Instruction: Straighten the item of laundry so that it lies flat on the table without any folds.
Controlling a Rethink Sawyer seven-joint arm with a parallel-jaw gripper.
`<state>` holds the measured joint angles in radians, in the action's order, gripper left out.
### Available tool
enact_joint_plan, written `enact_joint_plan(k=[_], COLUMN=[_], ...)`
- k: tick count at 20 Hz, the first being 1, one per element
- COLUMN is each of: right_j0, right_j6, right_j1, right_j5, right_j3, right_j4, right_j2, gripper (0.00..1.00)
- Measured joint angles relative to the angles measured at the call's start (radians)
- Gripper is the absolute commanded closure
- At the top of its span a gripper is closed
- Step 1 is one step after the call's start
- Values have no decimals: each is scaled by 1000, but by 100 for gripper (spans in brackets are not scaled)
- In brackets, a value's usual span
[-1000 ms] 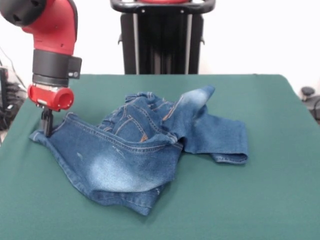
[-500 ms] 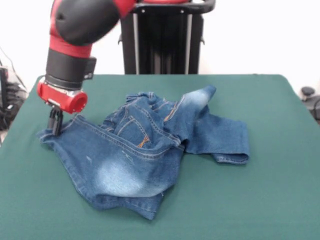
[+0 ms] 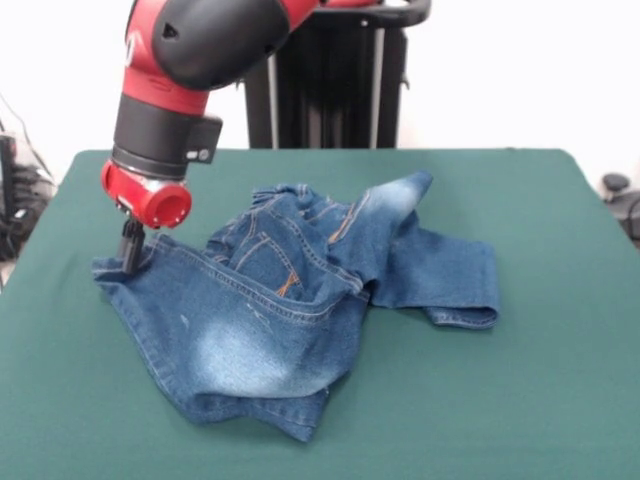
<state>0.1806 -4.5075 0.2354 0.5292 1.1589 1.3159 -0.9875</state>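
At picture-left corner of crumpled blue denim jeans (image 3: 290, 310) — black gripper (image 3: 131, 258) of red arm clenched on hem. Bulk of cloth piled picture-right, on dark green table (image 3: 540, 400) — pull away leftward likely.

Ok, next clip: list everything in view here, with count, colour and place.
jeans: one, blue denim with pale faded patches and orange-tan stitching, crumpled at the table's middle and left, one leg folded out to the right.
table: one, dark green top, fills most of the view.
pedestal: one, black, behind the table at the top centre.
dark gear: black, off the table at the right edge; more at the left edge, too unclear to name.
arm: one, red and black, coming down at the upper left.
gripper: one, black, at the jeans' left corner; shut on the hem.
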Motion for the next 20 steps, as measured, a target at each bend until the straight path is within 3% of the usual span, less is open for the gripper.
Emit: enact_joint_plan(k=[11, 20], right_j0=[-16, -16], right_j6=[0, 0], right_j1=[-133, -130], right_j5=[-185, -229], right_j3=[31, 38], right_j4=[40, 48], right_j2=[142, 160], gripper=[100, 100])
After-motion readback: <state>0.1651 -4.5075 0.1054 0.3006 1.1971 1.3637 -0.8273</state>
